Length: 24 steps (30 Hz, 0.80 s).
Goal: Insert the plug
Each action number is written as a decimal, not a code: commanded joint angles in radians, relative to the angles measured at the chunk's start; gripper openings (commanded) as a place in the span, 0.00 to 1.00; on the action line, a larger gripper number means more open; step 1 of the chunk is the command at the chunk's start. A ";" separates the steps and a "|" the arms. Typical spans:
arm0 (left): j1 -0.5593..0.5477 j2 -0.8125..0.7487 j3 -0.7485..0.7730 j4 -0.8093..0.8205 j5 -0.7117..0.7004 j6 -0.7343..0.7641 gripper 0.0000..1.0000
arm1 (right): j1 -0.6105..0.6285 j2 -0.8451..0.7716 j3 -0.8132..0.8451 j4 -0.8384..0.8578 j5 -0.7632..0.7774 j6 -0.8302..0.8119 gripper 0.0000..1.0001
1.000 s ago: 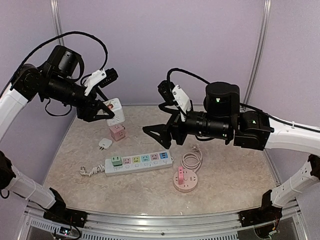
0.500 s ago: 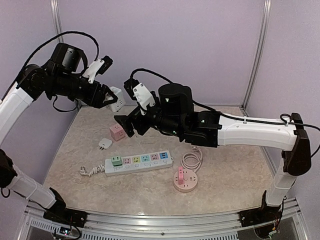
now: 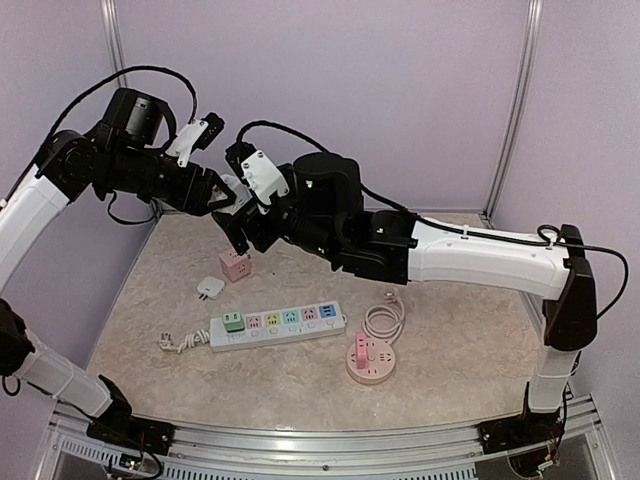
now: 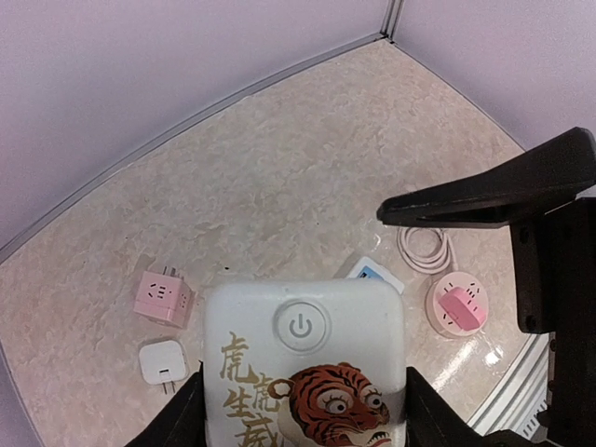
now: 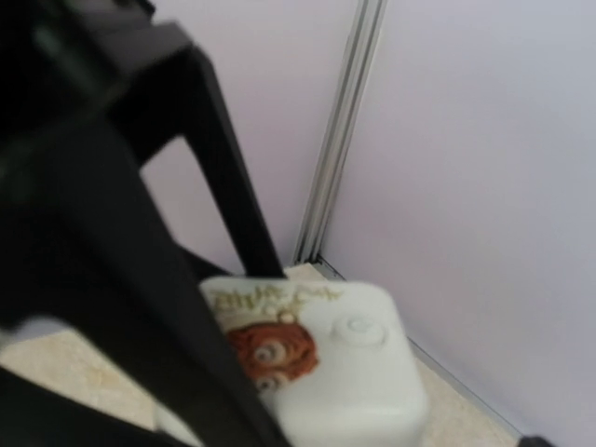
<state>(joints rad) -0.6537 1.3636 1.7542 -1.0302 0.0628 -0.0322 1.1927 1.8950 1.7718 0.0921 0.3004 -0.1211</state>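
Observation:
My left gripper point(image 3: 222, 196) is shut on a white cube socket point(image 3: 233, 190) with a tiger picture and a power button, and holds it in the air over the back left of the table. In the left wrist view the cube point(image 4: 303, 363) fills the bottom between the jaws of the left gripper point(image 4: 303, 414). My right gripper point(image 3: 240, 226) is open, right beside the cube, and one black finger point(image 4: 494, 194) shows in the left wrist view. In the blurred right wrist view the cube point(image 5: 358, 372) lies just past the fingers of the right gripper point(image 5: 270, 354).
On the table lie a small white plug point(image 3: 209, 288), a pink cube socket point(image 3: 236, 265), a white power strip point(image 3: 278, 325) with coloured sockets and a round pink socket point(image 3: 371, 360) with a coiled cable point(image 3: 384, 320). Purple walls close the back and sides.
My right arm has swung left from mid-table to the cube. My left gripper has moved the cube slightly towards the back.

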 commanded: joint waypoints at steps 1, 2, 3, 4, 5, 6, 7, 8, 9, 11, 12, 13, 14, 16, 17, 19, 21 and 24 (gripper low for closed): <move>0.003 -0.007 -0.002 0.023 0.020 0.041 0.00 | 0.000 -0.001 0.004 -0.031 -0.002 -0.031 1.00; 0.003 -0.009 -0.004 0.021 0.018 0.057 0.00 | -0.001 -0.013 -0.011 -0.030 -0.005 -0.033 1.00; 0.005 -0.010 -0.005 0.020 0.015 0.063 0.00 | -0.001 -0.025 -0.027 -0.030 -0.004 -0.034 1.00; 0.005 -0.013 -0.007 0.020 0.014 0.066 0.00 | -0.004 -0.038 -0.041 -0.029 -0.008 -0.034 1.00; 0.006 -0.015 -0.007 0.020 0.014 0.068 0.00 | -0.005 -0.050 -0.055 -0.029 -0.014 -0.035 1.00; 0.006 -0.015 -0.007 0.021 0.014 0.068 0.00 | -0.007 -0.059 -0.065 -0.029 -0.018 -0.034 1.00; 0.006 -0.016 -0.006 0.021 0.015 0.066 0.00 | -0.009 -0.066 -0.073 -0.030 -0.018 -0.034 1.00; 0.006 -0.015 -0.005 0.021 0.017 0.067 0.00 | -0.009 -0.071 -0.078 -0.035 -0.021 -0.038 1.00; 0.006 -0.014 -0.003 0.020 0.024 0.073 0.00 | -0.009 -0.076 -0.080 -0.045 -0.030 -0.047 1.00; 0.006 -0.014 0.001 0.012 0.046 0.111 0.00 | -0.010 -0.095 -0.093 -0.071 -0.083 -0.077 1.00; 0.006 -0.015 0.005 0.000 0.076 0.156 0.00 | -0.011 -0.110 -0.103 -0.084 -0.142 -0.098 1.00; 0.002 -0.015 0.008 -0.016 0.100 0.223 0.00 | -0.017 -0.131 -0.118 -0.120 -0.221 -0.116 1.00; -0.004 -0.019 0.010 -0.041 0.112 0.293 0.00 | -0.025 -0.154 -0.134 -0.158 -0.313 -0.131 1.00; -0.019 -0.022 0.021 -0.124 0.145 0.480 0.00 | -0.043 -0.202 -0.171 -0.209 -0.497 -0.143 1.00; -0.025 -0.026 0.028 -0.172 0.164 0.569 0.00 | -0.053 -0.226 -0.194 -0.234 -0.585 -0.143 1.00; -0.032 -0.038 0.047 -0.281 0.202 0.725 0.00 | -0.064 -0.277 -0.231 -0.266 -0.654 -0.136 1.00; -0.039 -0.038 0.092 -0.387 0.251 0.888 0.00 | -0.068 -0.310 -0.264 -0.272 -0.653 -0.118 1.00; -0.082 -0.004 0.165 -0.498 0.270 0.984 0.00 | -0.067 -0.319 -0.289 -0.218 -0.608 -0.065 1.00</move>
<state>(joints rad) -0.6930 1.3567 1.8126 -1.2900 0.2470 0.6704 1.1316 1.6028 1.5192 -0.1226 -0.2401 -0.2352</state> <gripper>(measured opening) 0.576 0.995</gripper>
